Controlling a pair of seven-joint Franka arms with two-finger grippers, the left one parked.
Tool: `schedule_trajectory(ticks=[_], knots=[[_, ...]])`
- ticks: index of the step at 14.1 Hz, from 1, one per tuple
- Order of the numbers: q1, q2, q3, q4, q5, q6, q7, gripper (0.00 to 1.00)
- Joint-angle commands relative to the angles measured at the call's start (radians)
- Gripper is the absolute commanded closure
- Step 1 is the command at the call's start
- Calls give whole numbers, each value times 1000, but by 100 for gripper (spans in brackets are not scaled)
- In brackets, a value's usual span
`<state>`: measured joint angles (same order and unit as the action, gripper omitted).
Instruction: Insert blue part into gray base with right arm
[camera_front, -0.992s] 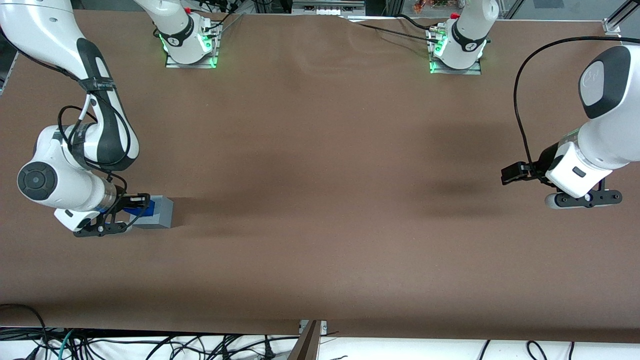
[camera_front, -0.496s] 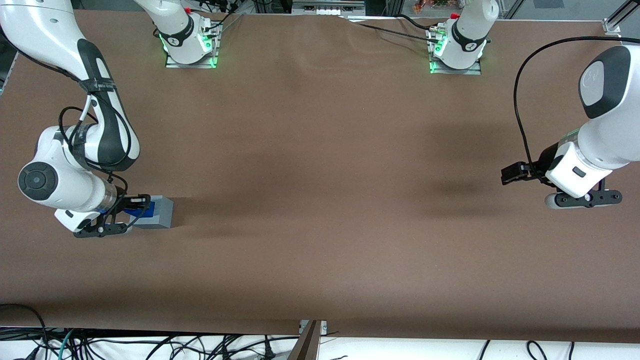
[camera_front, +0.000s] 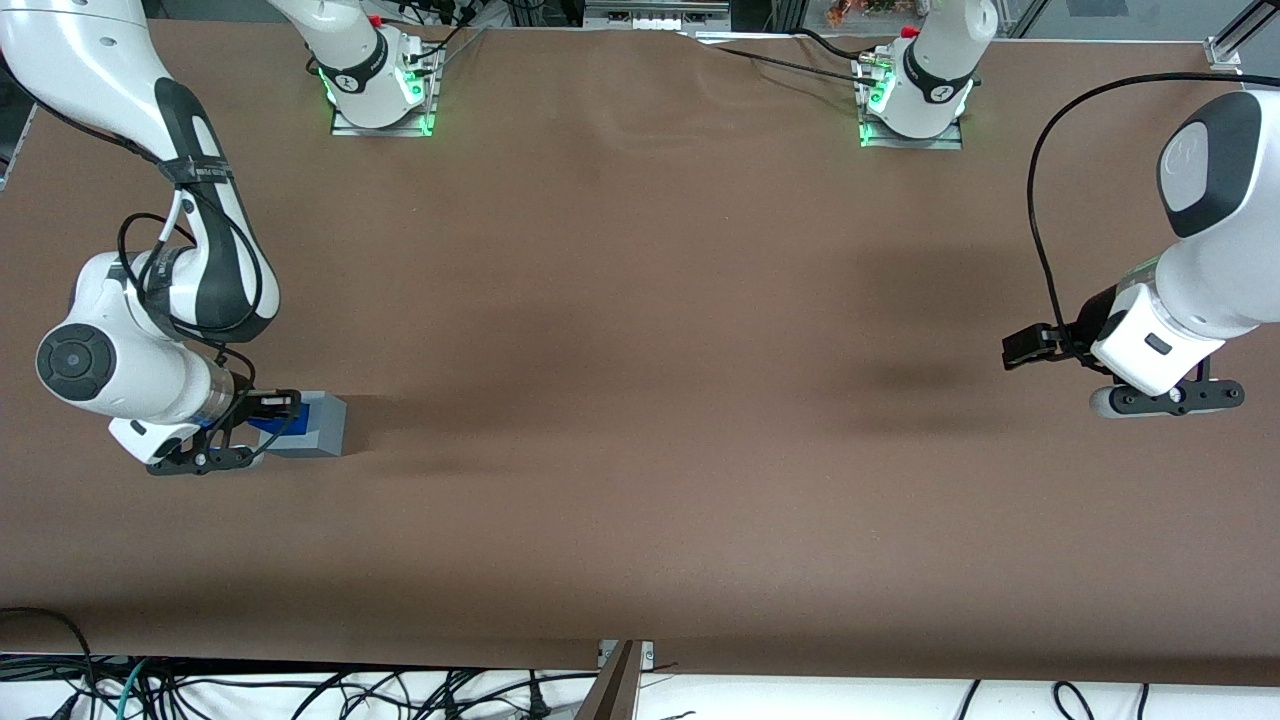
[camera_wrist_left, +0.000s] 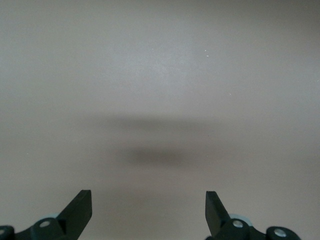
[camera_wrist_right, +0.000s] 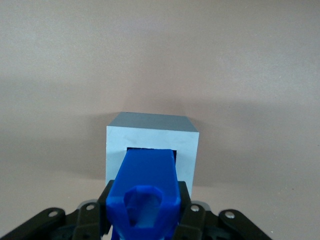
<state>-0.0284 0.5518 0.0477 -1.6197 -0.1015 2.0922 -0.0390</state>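
My gripper (camera_front: 268, 412) sits low over the table (camera_front: 640, 480), toward the working arm's end, roughly midway between the edge nearest the front camera and the edge where the arm bases are bolted.

Jaws: pinched on the blue part (camera_wrist_right: 146, 192), one finger on each side of it. In the wrist view my black fingers (camera_wrist_right: 192, 217) flank the block closely.

Blue part: held with its narrower end pointing at the gray base (camera_wrist_right: 152, 145). That leading end lies at the dark square recess in the base's top face and appears partly entered; I cannot tell how deep it goes. The end facing my wrist camera shows a rounded hollow.

Gray base: resting on the table, touching the blue part (camera_front: 272, 424). In the front view the base (camera_front: 318, 425) lies just beside my gripper, on the side toward the table's middle, and only a sliver of blue shows between fingers and cube.

Right arm (camera_front: 150, 300): elbow bent, wrist lowered close to the brown surface, thin black cables looping by the forearm.
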Motion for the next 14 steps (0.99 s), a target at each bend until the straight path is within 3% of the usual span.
schedule_trajectory(ticks=[1, 14], knots=[[-7, 40, 7, 15, 11, 23, 8, 75], [-12, 46, 7, 12, 32, 16, 7, 74]])
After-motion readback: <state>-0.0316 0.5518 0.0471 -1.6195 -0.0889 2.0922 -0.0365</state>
